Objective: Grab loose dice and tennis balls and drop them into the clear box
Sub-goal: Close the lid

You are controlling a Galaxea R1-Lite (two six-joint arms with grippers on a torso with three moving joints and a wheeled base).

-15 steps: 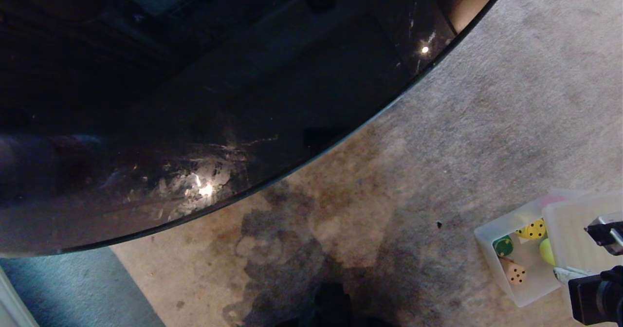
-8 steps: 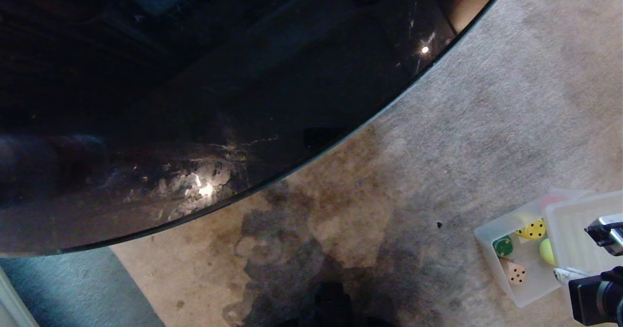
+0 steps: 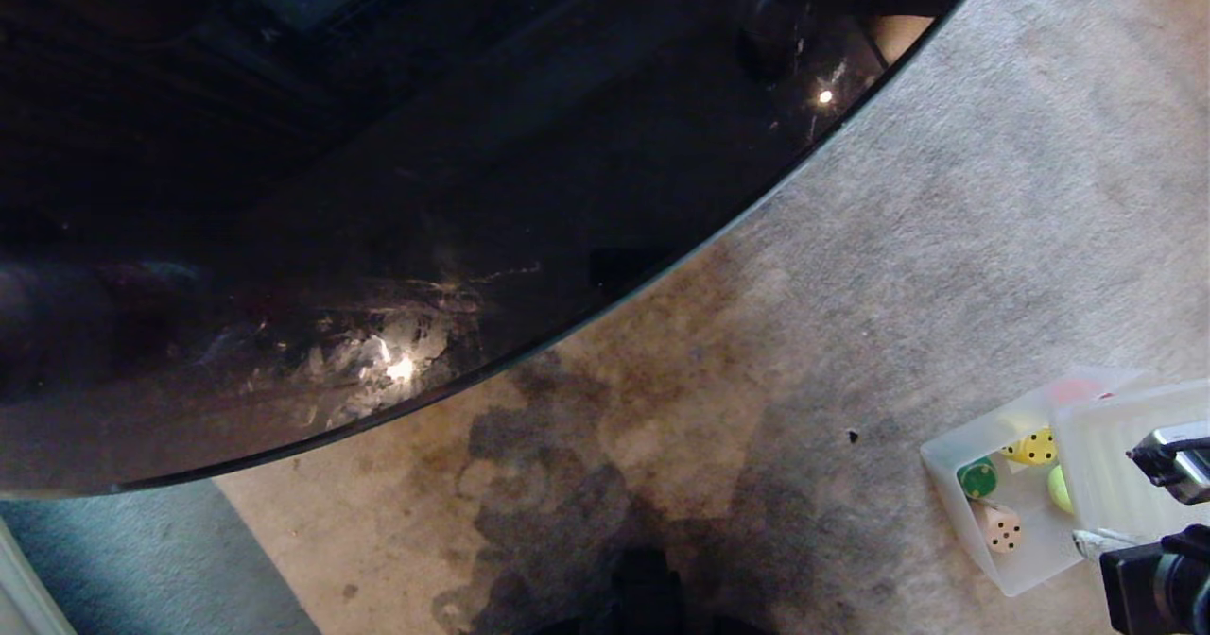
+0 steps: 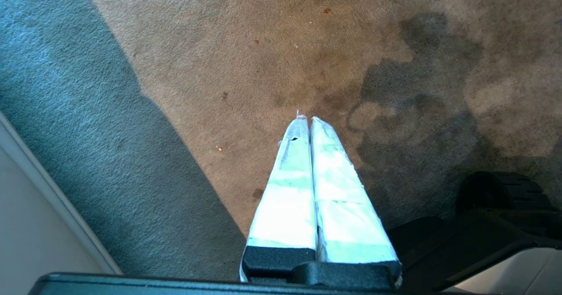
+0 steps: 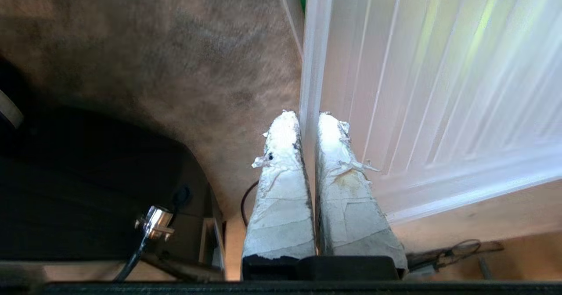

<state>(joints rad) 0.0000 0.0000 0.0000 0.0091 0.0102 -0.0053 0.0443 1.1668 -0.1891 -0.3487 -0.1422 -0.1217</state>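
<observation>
Clear box (image 3: 955, 455) sits on the carpet (image 3: 898, 238) at the lower right of the head view, beside the curved edge of a dark glossy table (image 3: 378, 191). Inside it: yellow die (image 3: 1037, 446), dark green die (image 3: 976, 477), tan die (image 3: 1000, 527), and part of one tennis ball (image 3: 1057, 487). A reddish shape shows through the far wall — likely the red die, cannot confirm.

Ribbed translucent lid (image 5: 439, 88) lies over the right part of the box, covering that half. Right gripper (image 5: 307, 124) is pinched shut on the lid's edge, one taped finger on each side of the rim. Left gripper (image 4: 306, 120) hangs over bare carpet, fingers pressed together, holding nothing — parked.

Progress, as judged: collecting looks done or close to it. No loose dice or balls on the carpet in any view, though ground right of the box is out of frame. What seems left is the lid — it is only partway over the box.

Writing: none legible; only pips on the dice
</observation>
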